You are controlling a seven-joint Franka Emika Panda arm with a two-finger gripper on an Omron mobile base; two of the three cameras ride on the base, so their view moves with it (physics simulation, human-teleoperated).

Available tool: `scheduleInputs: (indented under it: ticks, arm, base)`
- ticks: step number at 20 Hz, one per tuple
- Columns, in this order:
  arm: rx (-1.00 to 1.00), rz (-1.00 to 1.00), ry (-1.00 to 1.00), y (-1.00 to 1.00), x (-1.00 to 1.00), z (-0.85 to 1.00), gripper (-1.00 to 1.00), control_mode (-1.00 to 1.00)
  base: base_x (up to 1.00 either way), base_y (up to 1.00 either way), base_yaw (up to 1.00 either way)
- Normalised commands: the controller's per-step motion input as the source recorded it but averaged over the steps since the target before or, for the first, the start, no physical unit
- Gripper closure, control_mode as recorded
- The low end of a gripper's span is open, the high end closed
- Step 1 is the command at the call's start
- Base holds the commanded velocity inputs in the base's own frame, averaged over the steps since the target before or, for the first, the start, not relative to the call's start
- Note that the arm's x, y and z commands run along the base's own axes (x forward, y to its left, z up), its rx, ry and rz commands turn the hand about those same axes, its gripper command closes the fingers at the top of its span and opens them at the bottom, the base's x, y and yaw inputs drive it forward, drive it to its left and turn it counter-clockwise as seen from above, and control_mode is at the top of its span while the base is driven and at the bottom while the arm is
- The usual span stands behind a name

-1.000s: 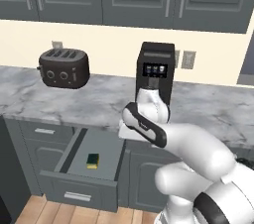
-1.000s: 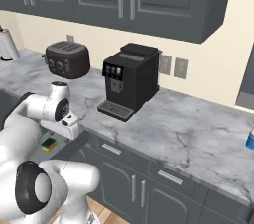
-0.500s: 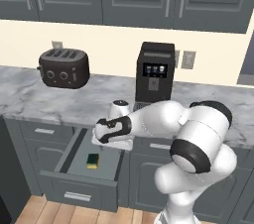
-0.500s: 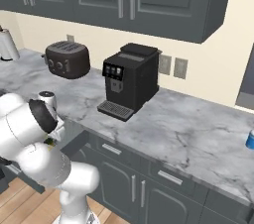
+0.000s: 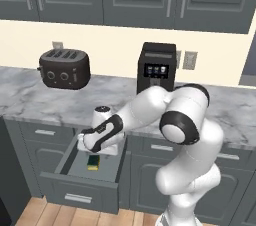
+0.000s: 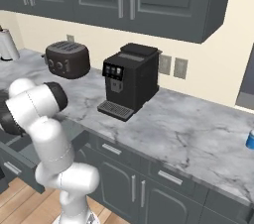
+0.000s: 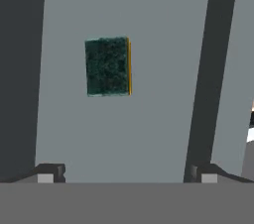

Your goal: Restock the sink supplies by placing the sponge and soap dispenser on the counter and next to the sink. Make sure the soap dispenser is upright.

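Note:
The sponge lies dark green face up, with a yellow edge showing, on the pale floor of an open drawer. The left base view shows the same sponge just under my hand. My gripper hangs above it, open, with nothing between its fingertips. The sponge sits a little ahead and left of midway between them. A small blue soap dispenser stands on the marble counter at the far right, cut off by the frame edge. The sink is out of view.
A dark toaster and a black coffee machine stand on the counter behind the drawer. The dark drawer walls run along both sides of the sponge. Closed grey cabinets flank the drawer.
The arm has swung from in front of the coffee machine down and to the left, until the hand hangs over the open drawer. The jaws have stayed open.

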Motion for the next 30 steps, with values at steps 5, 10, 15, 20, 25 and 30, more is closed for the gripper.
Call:
scheduleInputs:
  ticks: [5,10,15,20,25,30]
  arm:
    - [-0.03,0.0,0.0,0.0,0.02,-0.22,-1.0,-1.0]
    - [-0.03,0.0,0.0,0.0,0.09,-0.24,-1.0,-1.0]
    - [0.0,0.0,0.0,0.0,0.19,-0.24,-1.0,-1.0]
    - [-0.02,0.0,0.0,0.0,0.18,-0.24,-1.0,-1.0]
    - [-0.06,0.0,0.0,0.01,0.15,-0.22,-1.0,-1.0]
    - [-0.05,0.0,0.0,0.07,0.14,-0.09,-1.0,-1.0]
  base:
    - [0.0,0.0,0.0]
    - [0.0,0.0,0.0]
    - [0.0,0.0,0.0]
    - [0.0,0.0,0.0]
    - [0.0,0.0,0.0]
    - [0.0,0.0,0.0]
